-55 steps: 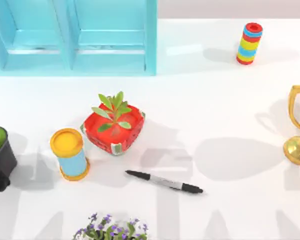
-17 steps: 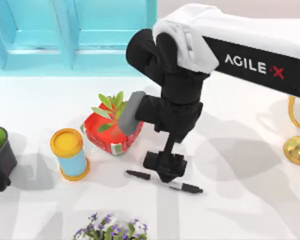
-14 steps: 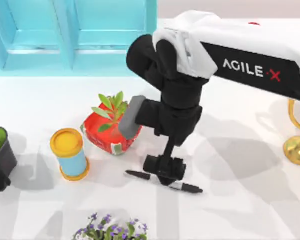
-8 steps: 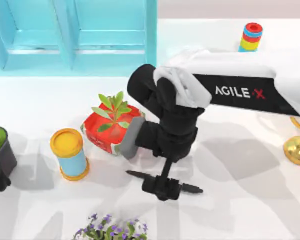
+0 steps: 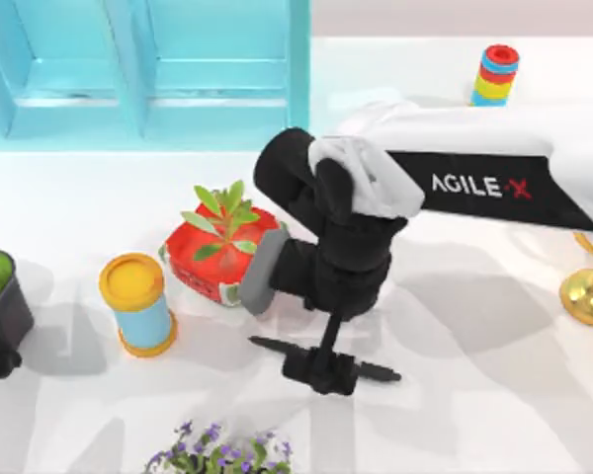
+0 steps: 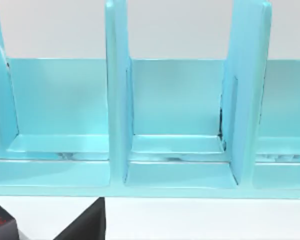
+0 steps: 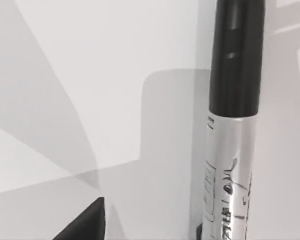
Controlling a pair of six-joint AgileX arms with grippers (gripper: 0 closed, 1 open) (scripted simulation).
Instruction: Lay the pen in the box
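The right claw (image 5: 321,371) sat low on the white desk (image 5: 455,405), straddling the middle of the pen (image 5: 376,372); whether its fingers had closed on the barrel could not be told. The pen lay flat on the desk, just in front of the red planter (image 5: 220,259), and the right wrist view had its silver barrel (image 7: 229,175) close up.

1. The right arm (image 5: 474,183), white with black wrist sections, reaches in from the top view's right edge and bends down toward the table's lower middle
2. The right gripper (image 5: 321,370) points straight down, low over the table, its black fingers set close on either side of the pen (image 5: 376,372)
3. A dark fingertip (image 7: 85,222) edges into the right wrist view
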